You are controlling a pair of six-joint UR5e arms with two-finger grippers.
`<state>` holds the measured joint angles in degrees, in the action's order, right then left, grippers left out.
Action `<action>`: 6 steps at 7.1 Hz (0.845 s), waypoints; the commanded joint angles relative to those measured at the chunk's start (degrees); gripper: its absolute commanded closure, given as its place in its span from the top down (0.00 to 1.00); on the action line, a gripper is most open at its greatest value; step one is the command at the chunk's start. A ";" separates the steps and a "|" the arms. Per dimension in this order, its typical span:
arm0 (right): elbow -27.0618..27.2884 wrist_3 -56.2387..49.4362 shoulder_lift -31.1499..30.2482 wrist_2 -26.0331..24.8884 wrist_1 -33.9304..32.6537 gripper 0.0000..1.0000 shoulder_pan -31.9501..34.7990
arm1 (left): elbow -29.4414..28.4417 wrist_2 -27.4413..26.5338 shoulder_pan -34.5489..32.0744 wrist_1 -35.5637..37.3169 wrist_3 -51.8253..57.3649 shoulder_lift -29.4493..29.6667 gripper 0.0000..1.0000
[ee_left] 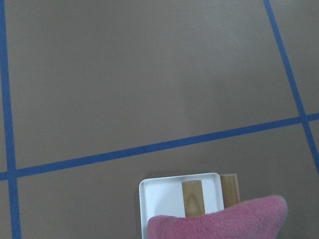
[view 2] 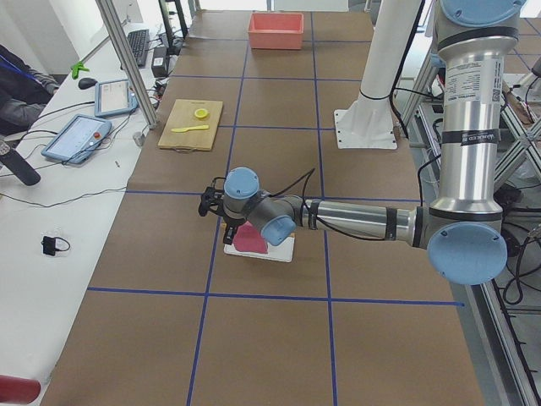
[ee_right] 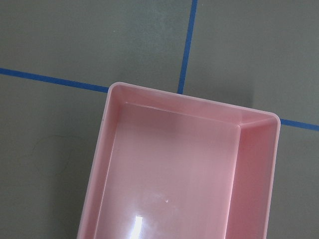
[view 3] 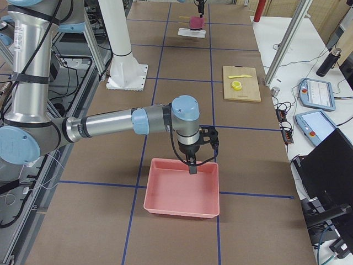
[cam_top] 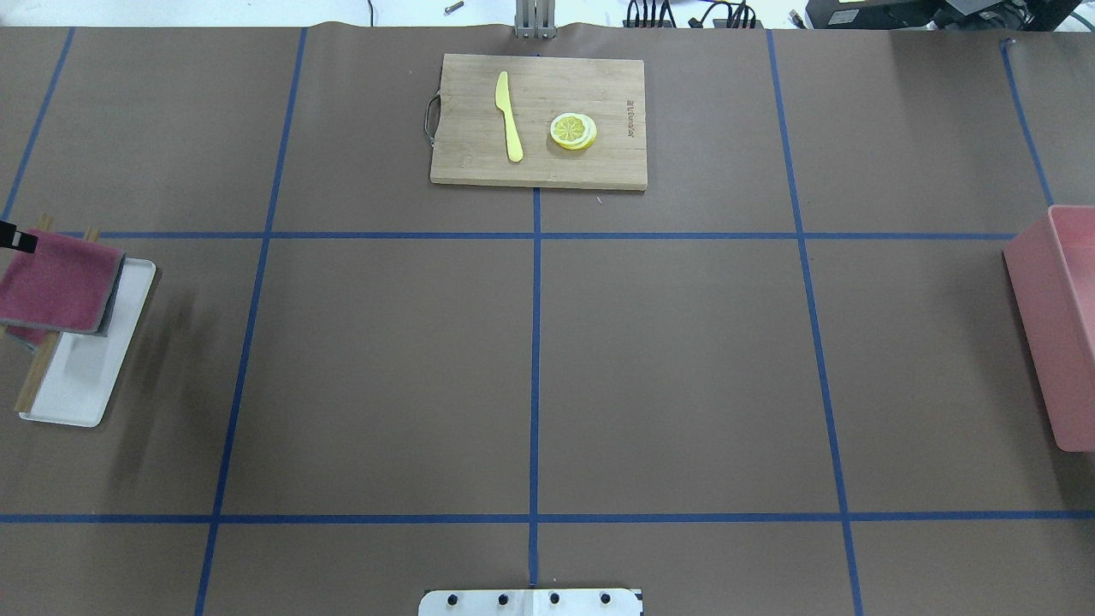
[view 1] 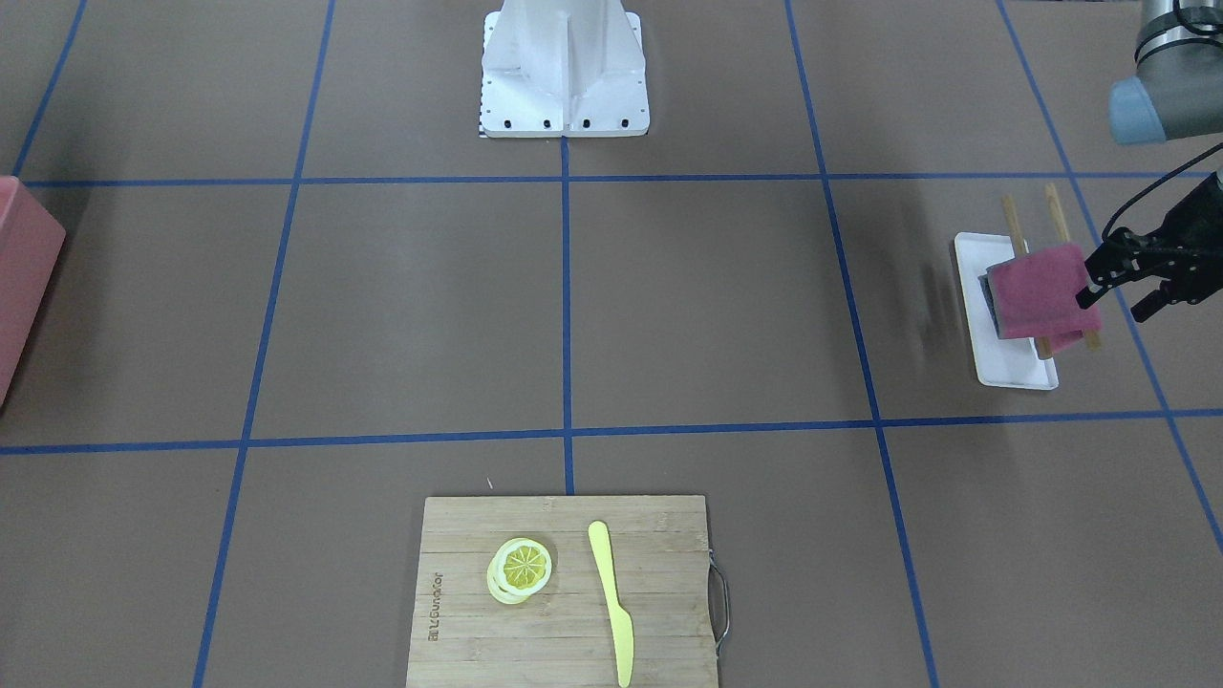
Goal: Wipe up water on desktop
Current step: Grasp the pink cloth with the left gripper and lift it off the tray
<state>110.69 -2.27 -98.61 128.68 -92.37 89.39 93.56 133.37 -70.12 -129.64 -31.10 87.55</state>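
The desktop (view 1: 707, 306) is matte brown with blue tape lines; I see no clear water on it. My left gripper (view 1: 1099, 287) is mostly open at the edge of a pink cloth (view 1: 1040, 291), which lies draped over a white tray (view 1: 1013, 368) with two wooden bars. The cloth also shows in the overhead view (cam_top: 51, 287) and at the bottom of the left wrist view (ee_left: 219, 221). My right gripper (view 3: 190, 163) hangs over a pink bin (view 3: 182, 207); I cannot tell whether it is open or shut.
A bamboo cutting board (cam_top: 462, 103) with a yellow knife (cam_top: 510, 115) and lemon slices (cam_top: 573, 131) lies at the far middle edge. The pink bin (cam_top: 1035, 325) stands at the right end. The robot's white base (view 1: 564, 67) is at the near middle.
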 commanded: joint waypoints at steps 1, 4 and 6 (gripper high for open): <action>-0.03 -0.01 -0.01 -0.01 0.00 1.00 0.00 | -0.05 0.05 0.33 -0.52 -0.28 -0.10 0.42; -0.12 0.08 0.08 -0.10 0.00 1.00 0.00 | 0.04 0.05 0.33 -0.61 -0.28 -0.10 0.18; -0.12 0.08 0.08 -0.10 0.00 1.00 0.00 | 0.39 0.14 0.25 -0.61 -0.28 -0.10 0.00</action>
<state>110.57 -2.20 -98.53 128.59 -92.37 89.39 93.69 133.44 -69.80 -130.24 -31.38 87.45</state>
